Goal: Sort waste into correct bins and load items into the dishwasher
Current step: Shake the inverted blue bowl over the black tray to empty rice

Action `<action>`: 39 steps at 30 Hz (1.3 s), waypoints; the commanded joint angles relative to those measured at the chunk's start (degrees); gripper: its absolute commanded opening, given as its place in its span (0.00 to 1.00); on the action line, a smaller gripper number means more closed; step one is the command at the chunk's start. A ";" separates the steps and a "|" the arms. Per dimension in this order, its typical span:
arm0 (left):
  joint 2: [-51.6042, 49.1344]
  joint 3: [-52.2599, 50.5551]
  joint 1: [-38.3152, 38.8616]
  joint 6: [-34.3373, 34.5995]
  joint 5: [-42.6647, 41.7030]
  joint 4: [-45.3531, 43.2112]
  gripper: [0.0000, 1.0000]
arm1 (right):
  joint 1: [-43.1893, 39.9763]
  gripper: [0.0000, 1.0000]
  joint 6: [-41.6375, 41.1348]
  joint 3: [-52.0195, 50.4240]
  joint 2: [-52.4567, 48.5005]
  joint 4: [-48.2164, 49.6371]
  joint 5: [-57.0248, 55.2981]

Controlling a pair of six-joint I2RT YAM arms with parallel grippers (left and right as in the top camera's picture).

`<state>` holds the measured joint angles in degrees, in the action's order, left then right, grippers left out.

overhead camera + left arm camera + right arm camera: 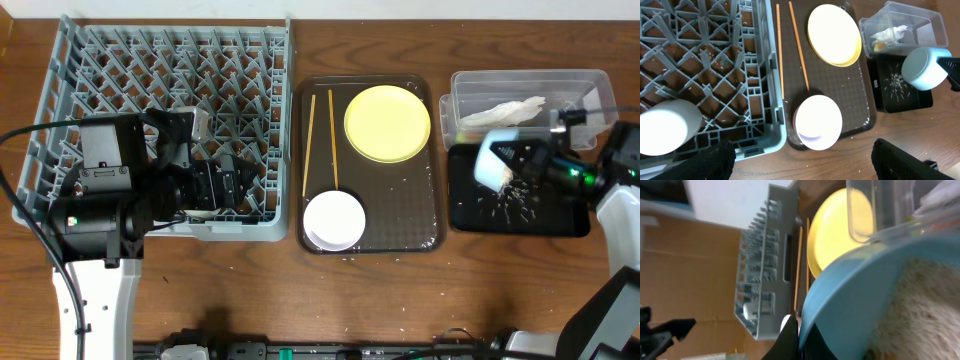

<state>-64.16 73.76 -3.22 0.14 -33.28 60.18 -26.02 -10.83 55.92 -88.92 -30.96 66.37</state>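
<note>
My right gripper (528,160) is shut on the rim of the light blue bowl (495,160), held tipped over the black tray (570,222), where white rice scraps (505,205) lie. In the right wrist view the fingers (802,340) pinch the bowl (850,300), and rice (925,310) clings inside it. The clear tub (590,85) holds the white napkin (500,110) and a green-and-orange wrapper (880,46). My left gripper (807,162) is open and empty over the front right corner of the grey dish rack (70,80). A white cup (667,125) stands in the rack.
The dark brown serving tray (400,215) lies between the rack and the bins. It holds the yellow plate (387,122), two chopsticks (310,140) and the white bowl (333,220). A few rice grains are scattered on the tray and the wooden table.
</note>
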 commanded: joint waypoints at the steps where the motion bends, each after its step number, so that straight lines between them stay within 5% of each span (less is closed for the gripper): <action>1: -0.20 0.50 -0.20 -0.57 -0.59 0.20 0.88 | -2.73 0.01 -1.31 -3.48 -1.46 3.80 10.19; 3: -0.20 0.50 -0.20 -0.57 -0.59 0.20 0.88 | -3.32 0.01 -1.75 -5.22 -1.60 7.82 14.73; 12: -0.20 0.50 -0.20 -0.55 -0.59 0.20 0.88 | -3.23 0.01 -6.80 -7.65 -1.88 12.04 1.05; 21: -0.20 0.50 -0.20 -0.55 -0.61 0.22 0.88 | -2.01 0.01 -7.56 -7.72 -1.88 19.21 9.55; 24: -0.20 0.50 -0.20 -0.55 -0.61 0.22 0.88 | -1.90 0.01 -12.28 -7.74 -1.88 17.94 3.41; 32: -0.20 0.50 -0.20 -0.55 -0.61 0.48 0.88 | -0.39 0.01 -7.23 -7.72 -1.81 22.16 19.80; 35: -0.20 0.50 -0.20 -0.55 -0.61 0.79 0.88 | -0.20 0.01 -8.07 -7.74 -1.84 19.98 11.45; 38: -0.17 0.50 -0.20 -0.52 -0.61 0.90 0.88 | -0.02 0.01 -4.28 -7.74 -1.84 20.79 15.34; 39: -0.17 0.50 -0.20 -0.52 -0.61 1.07 0.88 | -0.07 0.01 -4.09 -7.74 -1.84 19.39 7.67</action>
<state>-64.18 73.76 -3.22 0.14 -33.28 60.80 -26.83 -18.61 47.83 -90.83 -10.63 78.59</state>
